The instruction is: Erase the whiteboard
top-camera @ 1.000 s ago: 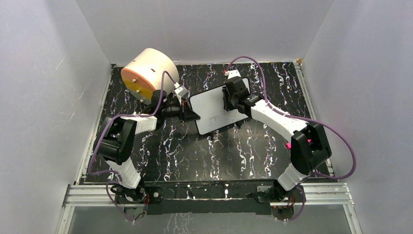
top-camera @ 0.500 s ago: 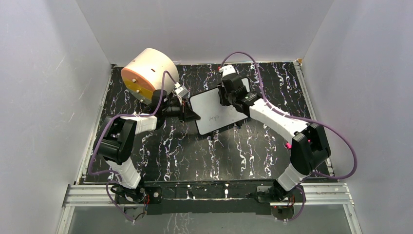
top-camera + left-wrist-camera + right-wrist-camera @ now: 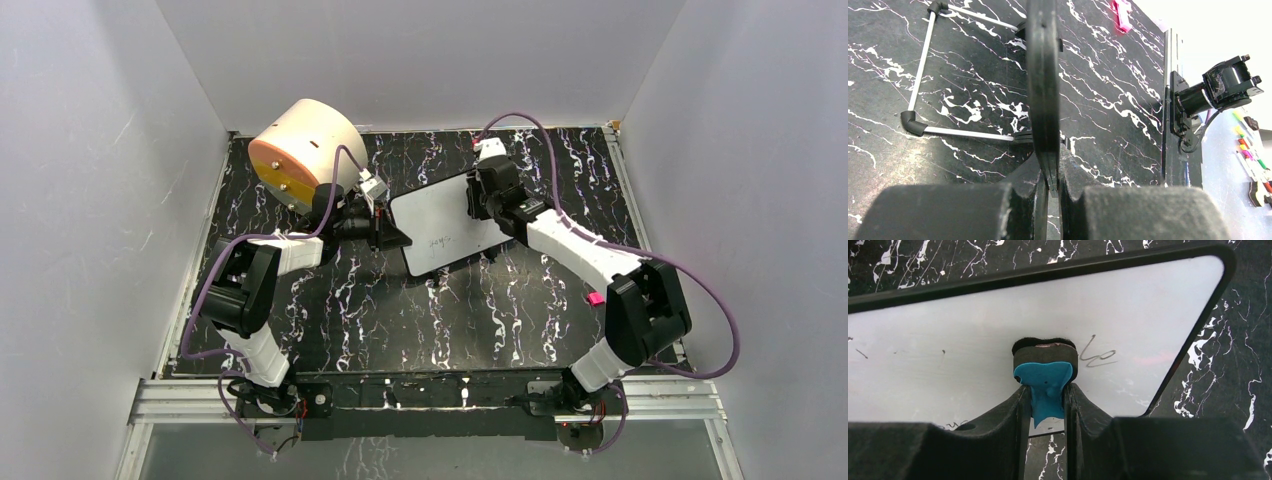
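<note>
The whiteboard (image 3: 447,231) is a small white board with a black edge, propped up at a tilt mid-table with faint handwriting near its lower middle. In the left wrist view its black edge (image 3: 1043,75) runs edge-on into my left gripper (image 3: 1050,186), which is shut on the board's left edge. My right gripper (image 3: 1046,405) is shut on a blue eraser (image 3: 1044,385) whose black felt presses on the board face (image 3: 973,335), beside a scribble (image 3: 1096,357). In the top view the right gripper (image 3: 486,197) sits over the board's far right part.
A large cream cylinder with an orange face (image 3: 302,150) lies at the far left, close behind my left arm. A small pink object (image 3: 596,298) lies on the black marbled table (image 3: 440,310) by the right arm. White walls enclose the table.
My right gripper with the eraser went left over the board's far edge, then came back right and a little nearer. The left gripper and the board have stayed put.
</note>
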Tool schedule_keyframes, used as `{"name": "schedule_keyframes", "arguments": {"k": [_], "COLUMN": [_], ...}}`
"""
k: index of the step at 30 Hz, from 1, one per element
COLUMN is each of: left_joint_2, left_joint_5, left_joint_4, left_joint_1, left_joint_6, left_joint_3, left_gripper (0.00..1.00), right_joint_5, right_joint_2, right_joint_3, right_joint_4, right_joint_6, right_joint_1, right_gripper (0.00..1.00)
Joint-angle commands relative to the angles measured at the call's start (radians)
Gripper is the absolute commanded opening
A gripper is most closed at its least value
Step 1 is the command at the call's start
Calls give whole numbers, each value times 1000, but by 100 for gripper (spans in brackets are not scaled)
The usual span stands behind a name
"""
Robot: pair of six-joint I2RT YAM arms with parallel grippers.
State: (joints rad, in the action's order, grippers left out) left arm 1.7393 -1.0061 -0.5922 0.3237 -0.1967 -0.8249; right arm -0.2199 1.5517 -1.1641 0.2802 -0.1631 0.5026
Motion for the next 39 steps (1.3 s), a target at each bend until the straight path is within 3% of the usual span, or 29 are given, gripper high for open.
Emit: {"name": "schedule_keyframes", "arguments": {"k": [1, 8, 13, 22, 27, 33, 39], "left_joint_2": [-7, -15, -15, -17, -14, -15, -19], "left_joint_5": [-42, -40, -40, -36, -39, -38, -36], "left_joint_4": [55, 60, 63, 103, 103, 109, 115], "left_joint_1": [15, 17, 17, 18, 18, 20, 21], "left_joint_6": [72, 75, 78, 93, 85, 83, 85], "left_joint_3": [1, 4, 3, -13, -20, -23, -20], "left_gripper": [0, 0, 0, 0, 0, 0, 0], "right_joint_5": [-3, -48, -42, 0, 37, -16, -29], "right_joint_2": [-18, -17, 18, -1, -22, -11, -1], "right_joint_3": [8, -64, -115, 6, 43, -34, -84], "right_joint_4": [-59, -79, -51, -53, -68, -68, -83], "right_joint_6": [-5, 28, 31, 10, -22, -4, 27], "right_joint_1": [73, 91, -15, -107, -99, 37, 27], "right_gripper": [15, 16, 15, 15, 16, 16, 16]}}
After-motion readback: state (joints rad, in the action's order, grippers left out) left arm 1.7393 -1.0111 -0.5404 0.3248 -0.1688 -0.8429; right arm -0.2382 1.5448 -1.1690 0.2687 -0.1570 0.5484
